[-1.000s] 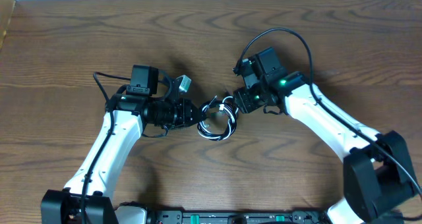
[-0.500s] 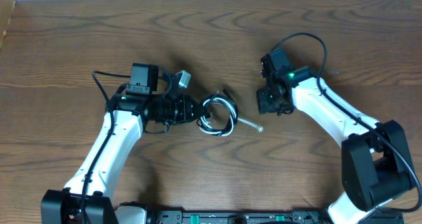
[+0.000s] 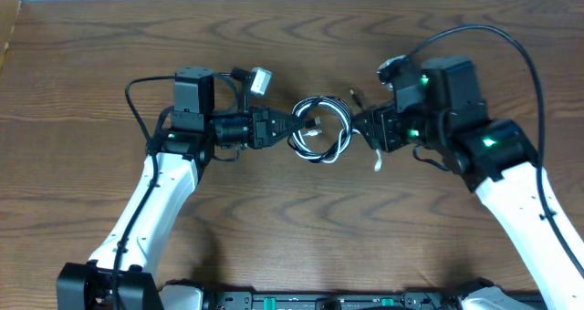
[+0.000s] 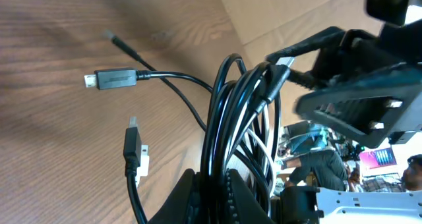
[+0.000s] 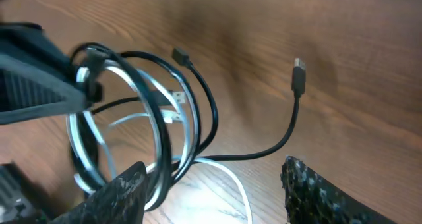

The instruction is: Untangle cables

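The left pincer [image 3: 281, 128] is closed tight on the cables [image 4: 224, 138], its two fingers [image 4: 245, 199] clamping one side of the bundle where the black and white strands run together. The coil stands out from that grip roughly flat rather than on edge, over the middle of the wooden surface [image 3: 274, 36], between the two arms. Across from it the right pincer [image 5: 211, 176] has its jaws spread wide and clamps nothing. The far side of the coil sits just by its left finger [image 5: 122, 188], though I cannot tell whether they touch, and a stretch of the white cord [image 5: 232, 179] runs down through the gap between the fingers. Loose ends stray from the coil: the black cord [image 5: 264, 150] curves away to a plug [image 5: 299, 76] held clear of the loops, a second black plug [image 4: 115, 79] juts out sideways, and a small white plug [image 5: 173, 97] shows inside the rings.
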